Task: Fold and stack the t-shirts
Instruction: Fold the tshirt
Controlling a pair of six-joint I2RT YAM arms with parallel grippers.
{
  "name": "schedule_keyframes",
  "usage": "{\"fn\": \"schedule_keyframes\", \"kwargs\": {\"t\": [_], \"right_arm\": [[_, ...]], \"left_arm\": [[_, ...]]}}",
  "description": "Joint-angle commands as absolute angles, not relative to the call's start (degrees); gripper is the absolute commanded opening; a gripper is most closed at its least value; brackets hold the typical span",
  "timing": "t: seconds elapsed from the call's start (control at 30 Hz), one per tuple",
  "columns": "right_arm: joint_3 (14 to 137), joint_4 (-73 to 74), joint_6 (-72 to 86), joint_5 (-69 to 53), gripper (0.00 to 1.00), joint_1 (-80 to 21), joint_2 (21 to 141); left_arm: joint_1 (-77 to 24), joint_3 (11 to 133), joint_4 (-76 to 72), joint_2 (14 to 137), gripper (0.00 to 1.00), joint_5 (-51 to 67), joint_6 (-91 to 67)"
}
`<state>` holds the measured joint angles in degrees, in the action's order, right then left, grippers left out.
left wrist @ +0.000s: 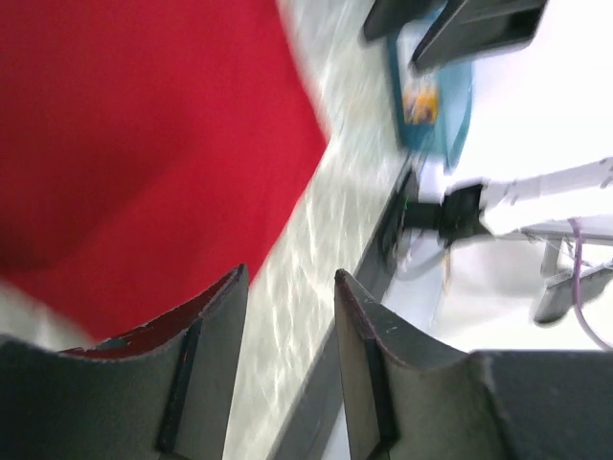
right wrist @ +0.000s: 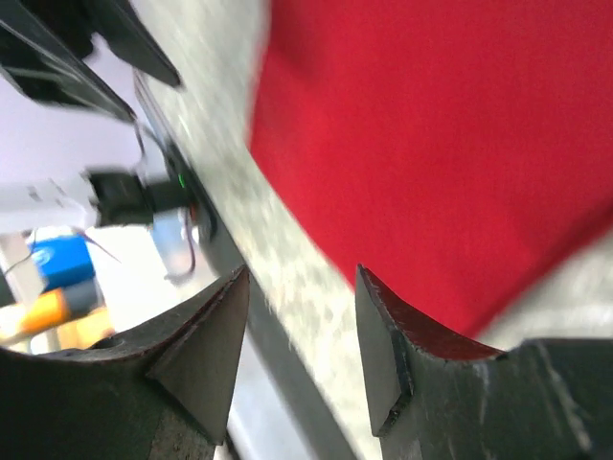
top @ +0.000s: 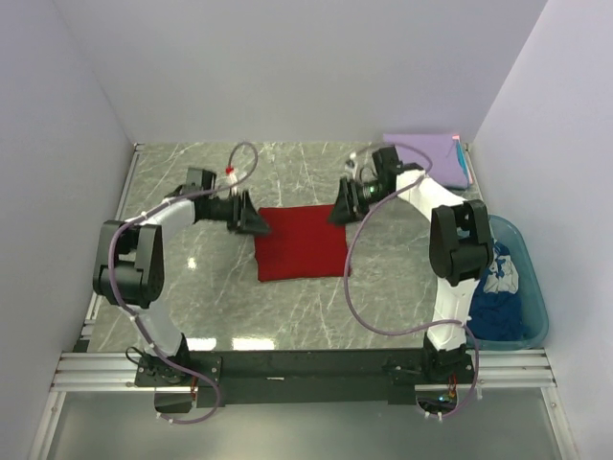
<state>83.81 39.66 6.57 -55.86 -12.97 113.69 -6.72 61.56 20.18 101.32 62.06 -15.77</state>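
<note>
At right edge, teal tub [top: 536,292] holds crumpled dark blue shirt [top: 498,309].

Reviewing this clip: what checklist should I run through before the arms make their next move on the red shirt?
1. Red t-shirt folded into a rectangle mid-table: ok.
2. Left end effector open, nothing between its fingers: ok.
3. Right end effector open, nothing between its fingers: ok.
4. Lavender t-shirt folded at the far right corner, free to stack on: ok.
5. Dark blue t-shirt folded: not ok, bunched in the tub.
</note>
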Motion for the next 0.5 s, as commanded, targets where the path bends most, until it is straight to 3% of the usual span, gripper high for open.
{"fn": "schedule_keyframes", "kwargs": {"t": [0.0,0.2,0.47], "right_arm": [[89.7,29.7,13.4,-58.2,0.56,-12.7,114.7],[102.4,25.8,17.6,-58.4,0.54,-14.1,129.1],[106.8,25.1,18.1,-55.0,0.54,-11.4,138.7]], "left_arm": [[-8.8,67.6,4.7,103.6,0.47,61.3,-27.9],[-9.3,78.3,-8.0,119.9,0.44,58.4,-41.3],[-6.3,82.5,-3.3,129.9,0.42,54.4,-38.0]]}}
